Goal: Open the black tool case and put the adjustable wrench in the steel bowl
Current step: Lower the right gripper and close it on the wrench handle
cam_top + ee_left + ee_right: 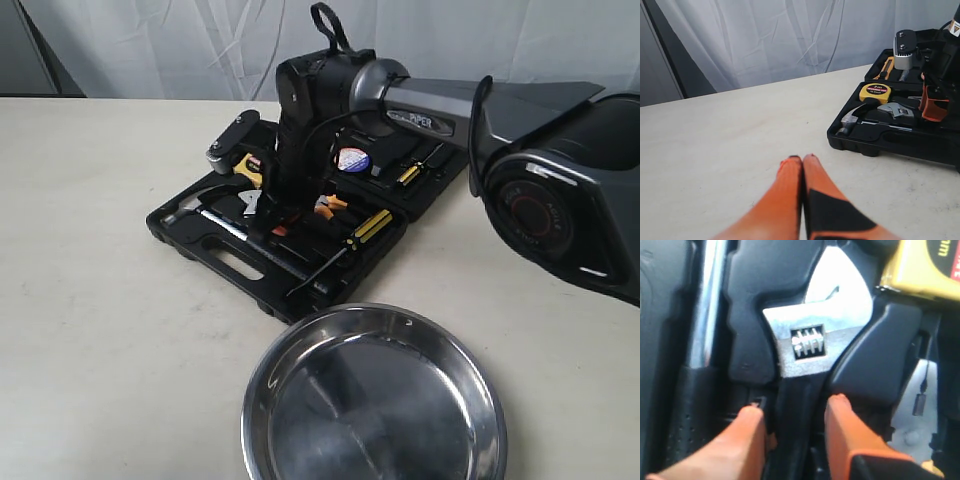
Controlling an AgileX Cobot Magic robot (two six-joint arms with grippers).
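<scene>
The left gripper (802, 159) hung well above the bare table (740, 140), well apart from the work, its orange fingers pressed together on nothing. To its right the black tool case (225, 262) stood already open, both halves flat and the tools in their moulded recesses. A hammer (847, 122) sat at the near-left end and a yellow tape measure (875, 92) just behind it. The adjustable wrench (805, 340) lay between them in its own recess, silver head and thumb-screw showing.

The right gripper (795, 407) pointed straight down into the case. Its jaws stood apart, one orange finger (747, 435) on each side of the wrench's black handle just below the head, not visibly clamped. Whether the pads touched the handle could not be told.

The wrench looked rigid and fairly heavy for its size, with most of its weight in the steel head. A hold on the handle close to the head, as lined up here, seemed likely to keep it from tipping. The polished head looked slippery and the dark handle the surer place to pinch. The recess appeared snug, so a straight lift seemed wise to avoid dragging the case.

The steel bowl (370, 420) waited empty, just beside the case's front edge.
</scene>
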